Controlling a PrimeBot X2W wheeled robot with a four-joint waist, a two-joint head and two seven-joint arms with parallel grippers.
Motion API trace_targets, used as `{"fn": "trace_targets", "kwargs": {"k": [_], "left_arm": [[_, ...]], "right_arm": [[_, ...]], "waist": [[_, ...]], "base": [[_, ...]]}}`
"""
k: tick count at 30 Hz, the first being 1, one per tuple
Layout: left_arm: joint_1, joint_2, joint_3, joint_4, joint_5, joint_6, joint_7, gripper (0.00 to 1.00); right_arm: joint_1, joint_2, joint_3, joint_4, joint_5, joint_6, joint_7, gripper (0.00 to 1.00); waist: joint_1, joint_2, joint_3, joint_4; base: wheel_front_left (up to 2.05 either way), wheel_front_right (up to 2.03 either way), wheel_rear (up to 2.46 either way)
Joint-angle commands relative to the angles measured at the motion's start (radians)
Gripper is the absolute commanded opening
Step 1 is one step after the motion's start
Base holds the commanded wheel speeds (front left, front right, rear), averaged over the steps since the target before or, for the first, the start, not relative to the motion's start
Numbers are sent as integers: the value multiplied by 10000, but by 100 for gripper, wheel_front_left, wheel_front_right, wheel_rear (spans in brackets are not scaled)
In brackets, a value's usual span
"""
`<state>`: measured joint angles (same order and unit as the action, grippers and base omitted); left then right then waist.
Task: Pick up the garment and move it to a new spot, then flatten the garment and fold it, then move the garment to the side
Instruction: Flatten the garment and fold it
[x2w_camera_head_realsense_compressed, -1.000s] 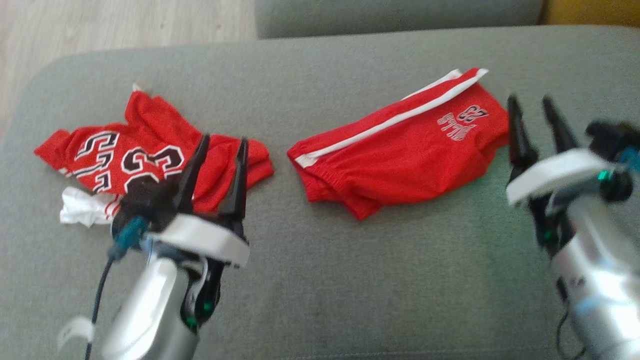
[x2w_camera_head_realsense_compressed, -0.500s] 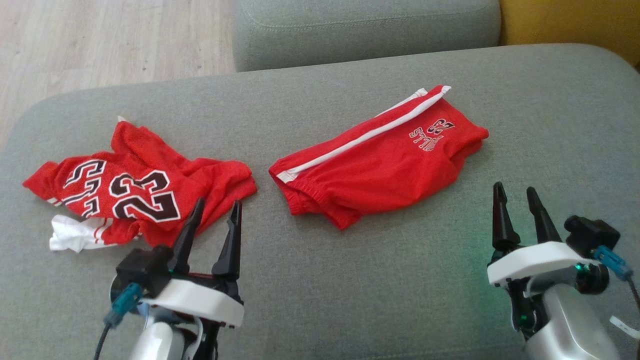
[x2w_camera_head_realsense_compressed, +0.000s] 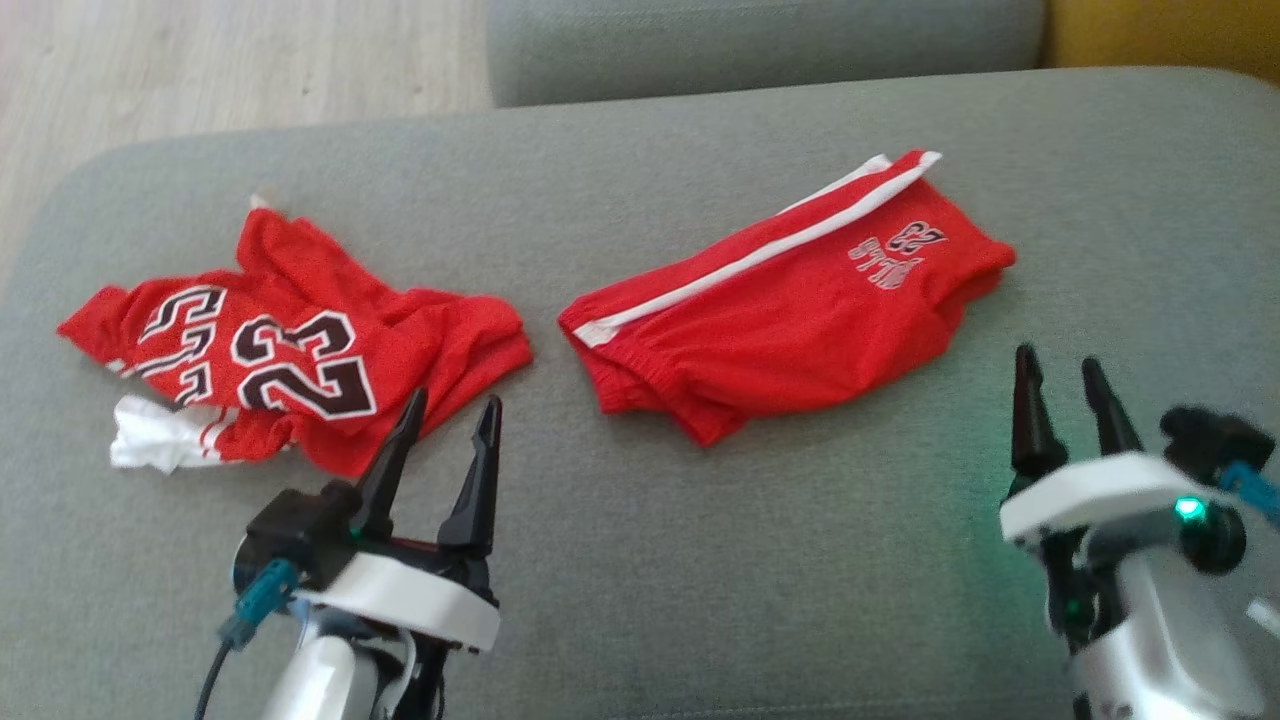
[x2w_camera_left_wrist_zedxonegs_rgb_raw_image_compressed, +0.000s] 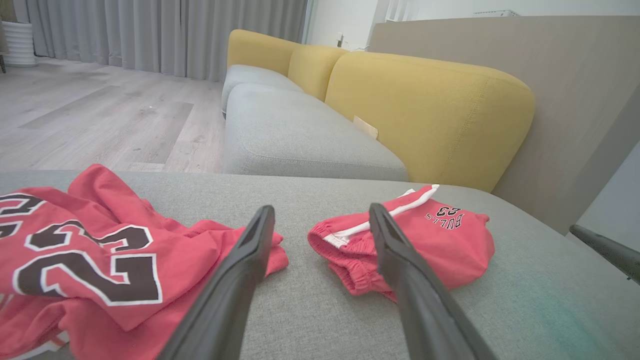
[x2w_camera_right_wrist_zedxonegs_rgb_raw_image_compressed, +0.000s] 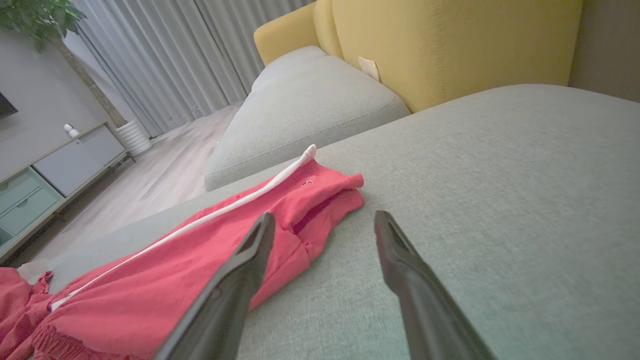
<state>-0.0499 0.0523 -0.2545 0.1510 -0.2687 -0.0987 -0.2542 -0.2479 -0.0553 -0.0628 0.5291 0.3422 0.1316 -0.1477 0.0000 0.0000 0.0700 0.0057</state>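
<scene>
Two red garments lie on the grey couch seat (x2w_camera_head_realsense_compressed: 700, 560). At the left is a crumpled jersey (x2w_camera_head_realsense_compressed: 300, 340) with the number 23 and a white bit at its near left corner. In the middle lie folded shorts (x2w_camera_head_realsense_compressed: 790, 310) with a white side stripe. My left gripper (x2w_camera_head_realsense_compressed: 455, 400) is open and empty, its tips at the jersey's near right edge. My right gripper (x2w_camera_head_realsense_compressed: 1057, 358) is open and empty, just nearer than the shorts' right end. The left wrist view shows the jersey (x2w_camera_left_wrist_zedxonegs_rgb_raw_image_compressed: 100, 260) and shorts (x2w_camera_left_wrist_zedxonegs_rgb_raw_image_compressed: 435, 240) either side of the left gripper (x2w_camera_left_wrist_zedxonegs_rgb_raw_image_compressed: 321, 209). In the right wrist view the shorts (x2w_camera_right_wrist_zedxonegs_rgb_raw_image_compressed: 200, 260) sit left of the right gripper (x2w_camera_right_wrist_zedxonegs_rgb_raw_image_compressed: 325, 215).
Behind the seat is another grey cushion (x2w_camera_head_realsense_compressed: 760, 40), with a yellow backrest (x2w_camera_left_wrist_zedxonegs_rgb_raw_image_compressed: 430, 110) to the right. Wooden floor (x2w_camera_head_realsense_compressed: 200, 70) lies beyond the seat's rounded far left corner. Bare seat stretches between the garments and along the near side.
Both grippers have drawn back toward the near edge: the left was over the jersey, the right beside the shorts' right end. The head camera has shifted. The garments lie as before.
</scene>
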Motion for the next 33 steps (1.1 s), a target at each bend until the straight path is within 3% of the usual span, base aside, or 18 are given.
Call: {"fn": "trace_targets", "kwargs": {"k": [1,8,13,21,26,33], "left_arm": [[-631,-18,182,-333,-89,-41,-76,100],[-885,-19,-256,-191,-257,-71,-76,100],[-959,-19,-479,-141,-314,-88,-76,100],[-995,-19,-756,-212,-487,11,-76,100],[-985,-20,-830,-261,-596,100,-76,100],[-1062,-20,-977,-317,-742,168,-76,100]], "right_arm": [[-932,45,90,-238,143,-9,193,100],[-2285,49,-1113,933,606,-9,875,100],[-3133,49,-2252,2053,269,-9,1132,100],[-4326,-61,-5188,4157,-1813,-9,1713,100],[-4660,-67,-7038,4757,-3356,-9,2203,100],[-5288,31,-8273,5146,-4133,-9,2702,100]], "waist": [[0,0,268,286],[0,0,748,1112],[0,0,923,1591],[0,0,1104,2185],[0,0,1128,2280],[0,0,1231,2321]], "base": [[0,0,0],[0,0,0],[0,0,0],[0,0,0],[0,0,0],[0,0,0]]}}
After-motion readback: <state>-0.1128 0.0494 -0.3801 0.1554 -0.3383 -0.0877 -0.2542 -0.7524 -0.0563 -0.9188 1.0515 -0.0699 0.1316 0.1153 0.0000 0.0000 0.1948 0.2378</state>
